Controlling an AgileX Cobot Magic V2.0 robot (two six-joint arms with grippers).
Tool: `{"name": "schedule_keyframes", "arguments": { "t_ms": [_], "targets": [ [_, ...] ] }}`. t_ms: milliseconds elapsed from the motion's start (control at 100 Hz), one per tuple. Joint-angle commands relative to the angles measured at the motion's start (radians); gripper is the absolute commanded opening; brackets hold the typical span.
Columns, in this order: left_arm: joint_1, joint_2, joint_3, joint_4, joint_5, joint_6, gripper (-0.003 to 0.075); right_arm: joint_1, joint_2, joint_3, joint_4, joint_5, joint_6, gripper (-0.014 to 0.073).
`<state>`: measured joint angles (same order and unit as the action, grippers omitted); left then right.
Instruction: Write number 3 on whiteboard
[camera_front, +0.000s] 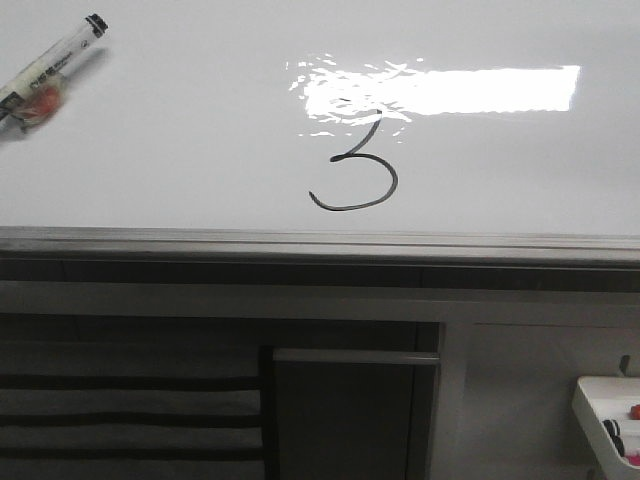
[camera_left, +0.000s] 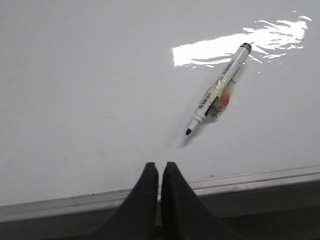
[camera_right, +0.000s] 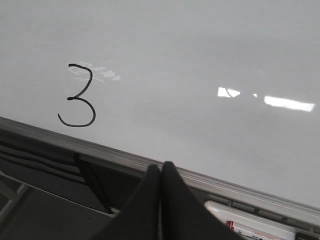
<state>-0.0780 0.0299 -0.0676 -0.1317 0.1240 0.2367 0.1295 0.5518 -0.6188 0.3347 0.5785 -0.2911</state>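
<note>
A thin black number 3 (camera_front: 355, 172) with a wide lower loop is drawn on the glossy whiteboard (camera_front: 150, 150), just below a bright light reflection. It also shows in the right wrist view (camera_right: 77, 96). A white marker (camera_front: 48, 70) with a black cap end lies loose on the board at the far left; in the left wrist view the marker (camera_left: 217, 90) lies uncapped, tip toward my fingers. My left gripper (camera_left: 159, 166) is shut and empty over the board's grey edge rail (camera_left: 260, 179). My right gripper (camera_right: 161, 166) is shut and empty at the rail, right of the 3.
Below the rail (camera_front: 320, 242) are white cabinet panels with a dark recess and a metal handle (camera_front: 355, 356). A white tray (camera_front: 610, 410) with markers hangs at the lower right; it also shows in the right wrist view (camera_right: 250, 222).
</note>
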Motion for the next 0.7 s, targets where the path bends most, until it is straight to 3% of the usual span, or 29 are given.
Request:
{"name": "schedule_keyframes", "arguments": {
  "t_ms": [0, 70, 130, 690],
  "targets": [
    [0.004, -0.029, 0.026, 0.159, -0.124, -0.237, -0.0019, -0.004, 0.003, -0.025, 0.013, -0.074, 0.0, -0.0079],
    [0.004, -0.05, 0.078, 0.197, -0.184, -0.286, -0.0019, -0.004, 0.003, -0.025, 0.013, -0.074, 0.0, -0.0079],
    [0.004, -0.063, 0.072, 0.177, -0.136, -0.286, -0.0019, -0.004, 0.003, -0.025, 0.013, -0.074, 0.0, -0.0079],
    [0.004, -0.068, 0.075, 0.172, -0.147, -0.286, -0.0019, -0.004, 0.003, -0.025, 0.013, -0.071, 0.0, -0.0079]
  ]
}}
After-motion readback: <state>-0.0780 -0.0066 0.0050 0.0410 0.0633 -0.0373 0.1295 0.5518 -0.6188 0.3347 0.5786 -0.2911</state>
